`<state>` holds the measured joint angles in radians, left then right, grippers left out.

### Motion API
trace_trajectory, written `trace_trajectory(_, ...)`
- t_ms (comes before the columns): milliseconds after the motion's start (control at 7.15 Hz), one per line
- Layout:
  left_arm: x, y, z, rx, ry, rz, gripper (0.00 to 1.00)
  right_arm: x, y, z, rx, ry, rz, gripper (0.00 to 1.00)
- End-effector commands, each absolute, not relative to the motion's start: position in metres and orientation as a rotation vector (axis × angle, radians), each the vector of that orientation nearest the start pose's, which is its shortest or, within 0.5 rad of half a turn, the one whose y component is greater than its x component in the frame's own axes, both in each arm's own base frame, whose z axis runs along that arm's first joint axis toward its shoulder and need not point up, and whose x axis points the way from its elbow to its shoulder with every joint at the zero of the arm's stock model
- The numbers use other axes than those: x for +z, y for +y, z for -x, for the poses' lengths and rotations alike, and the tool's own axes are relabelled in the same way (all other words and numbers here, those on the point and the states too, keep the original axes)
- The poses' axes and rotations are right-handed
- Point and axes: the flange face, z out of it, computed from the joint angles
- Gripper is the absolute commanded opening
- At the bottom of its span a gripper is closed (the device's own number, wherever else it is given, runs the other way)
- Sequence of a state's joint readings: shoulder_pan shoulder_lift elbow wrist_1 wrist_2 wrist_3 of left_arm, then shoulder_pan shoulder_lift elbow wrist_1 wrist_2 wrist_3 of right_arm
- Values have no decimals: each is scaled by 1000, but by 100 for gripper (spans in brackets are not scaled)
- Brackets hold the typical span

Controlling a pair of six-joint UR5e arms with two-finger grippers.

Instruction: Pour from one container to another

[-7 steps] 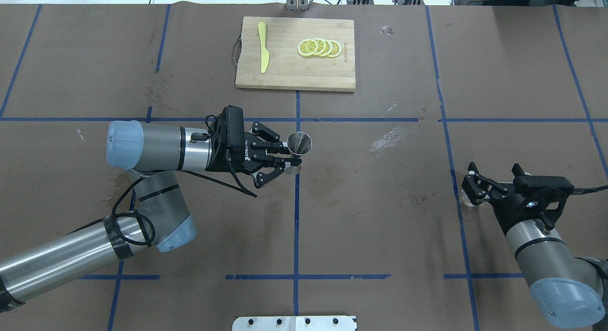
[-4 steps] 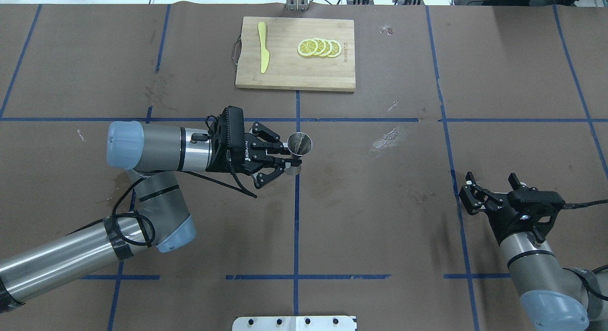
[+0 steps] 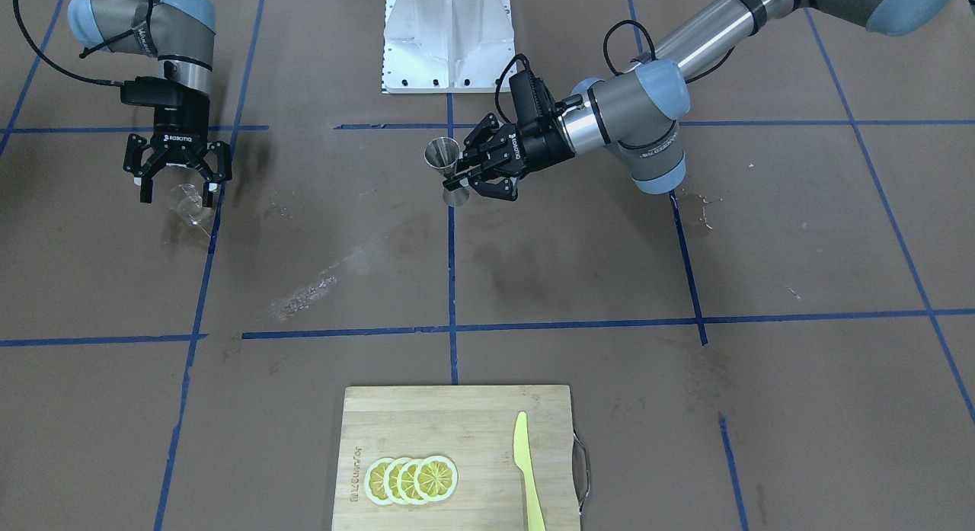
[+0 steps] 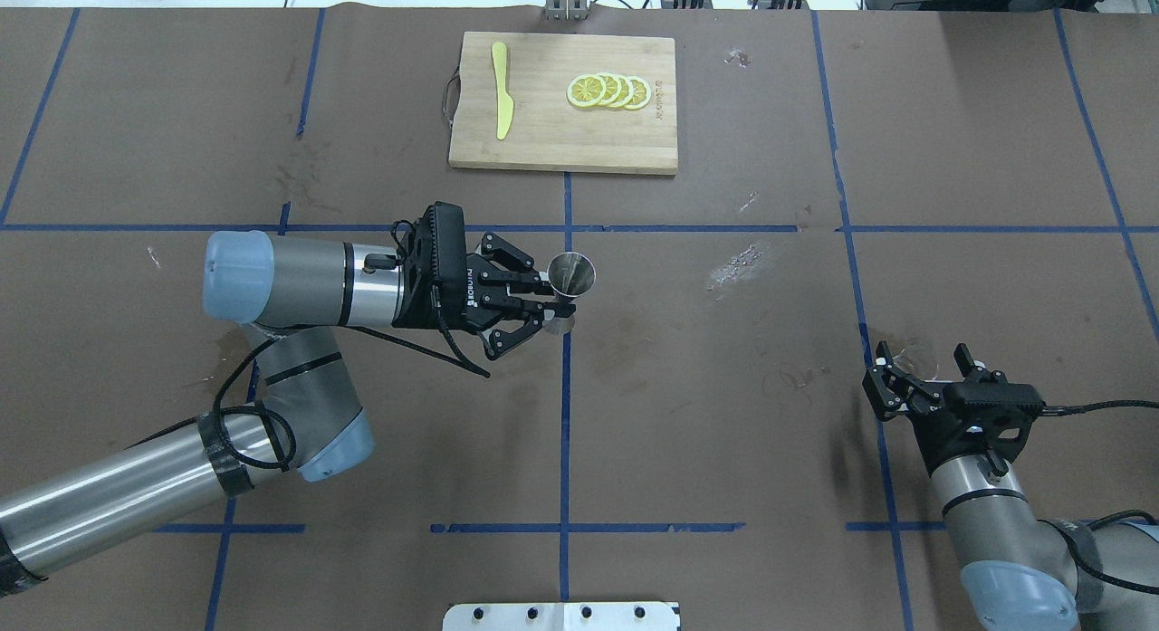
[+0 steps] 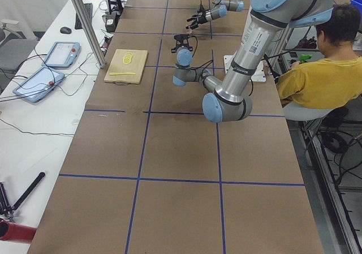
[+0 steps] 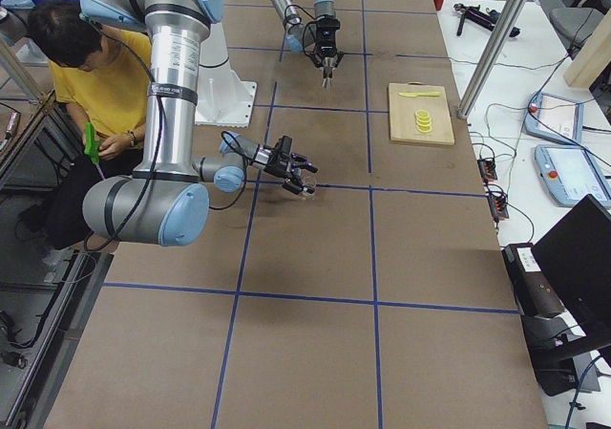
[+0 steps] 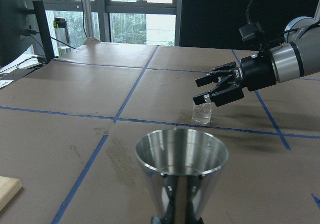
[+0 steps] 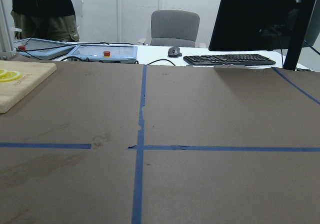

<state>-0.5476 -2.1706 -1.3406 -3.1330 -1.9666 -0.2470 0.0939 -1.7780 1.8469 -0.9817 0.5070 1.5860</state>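
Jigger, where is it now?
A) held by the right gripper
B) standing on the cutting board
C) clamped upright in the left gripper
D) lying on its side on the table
C: the left gripper is shut on the waist of the jigger, mouth up; the right gripper is open at the glass cup.

ROBOTIQ stands in white letters on the black body of my right end effector (image 3: 180, 192), and again on my left end effector (image 3: 458, 177). The mark on the cutting board (image 3: 465, 432) is too small to read.
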Motion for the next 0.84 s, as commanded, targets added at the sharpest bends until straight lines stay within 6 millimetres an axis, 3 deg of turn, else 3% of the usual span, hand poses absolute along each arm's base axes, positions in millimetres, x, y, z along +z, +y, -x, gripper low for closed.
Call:
trace_trajectory(0,246,-423,-511,890,1402,-1438,0,542,-255,395,425,-536,-1051,100)
trace_trajectory(700,247,-423,-510,889,1401,-1439,0,546,-250,398,410,-532,-1060,99)
